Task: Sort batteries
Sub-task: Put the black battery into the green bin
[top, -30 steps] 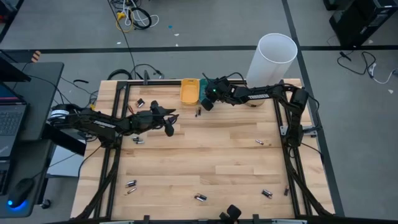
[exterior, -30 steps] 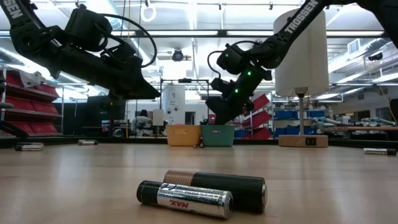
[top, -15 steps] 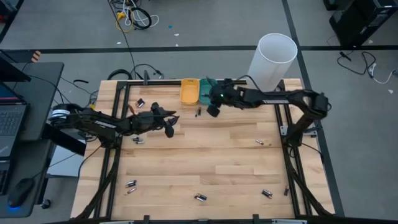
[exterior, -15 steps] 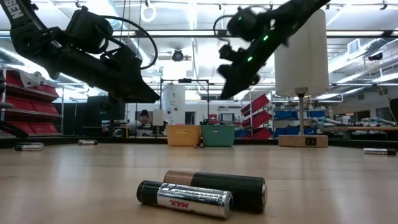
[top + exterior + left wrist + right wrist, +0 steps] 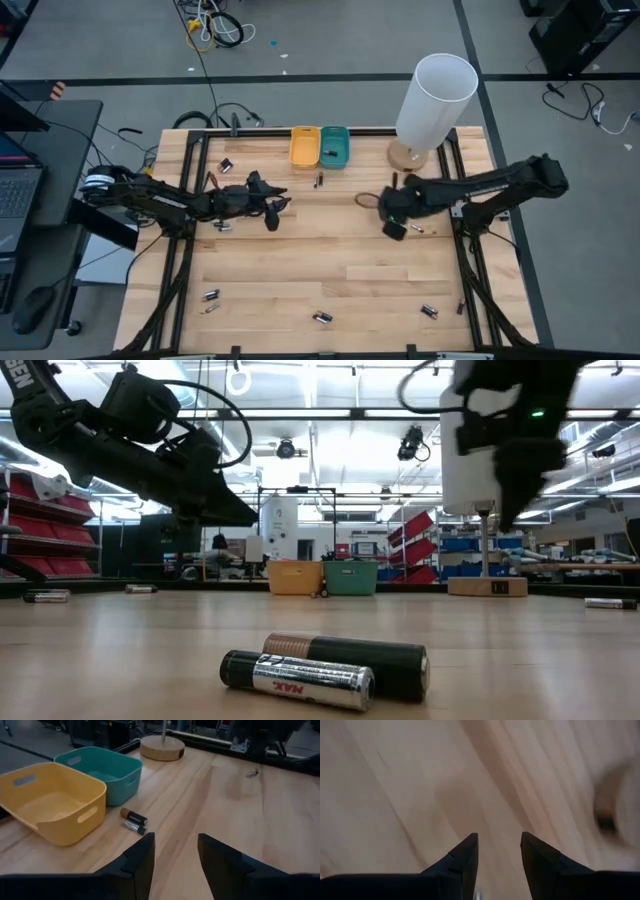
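Wooden counter (image 5: pixel 320 250) planks now lie bare under the right claw (image 5: pixel 392 226), which has swung away from the yellow tray (image 5: pixel 305 146) and teal tray (image 5: pixel 335 146) at the far edge and across to the right side, near the lamp base (image 5: pixel 405 156). Its wrist view shows the fingers spread with nothing between them, so I judge its last delivery is over and it is heading for another pick, likely one of the batteries at the near right. The left claw (image 5: pixel 272 207) has barely moved: it hovers over the left-middle of the counter, fingers apart and empty, facing the two batteries (image 5: pixel 133 820) that lie just in front of the trays. Other batteries (image 5: pixel 322 318) stay scattered along the near edge, so most of the sorting remains.
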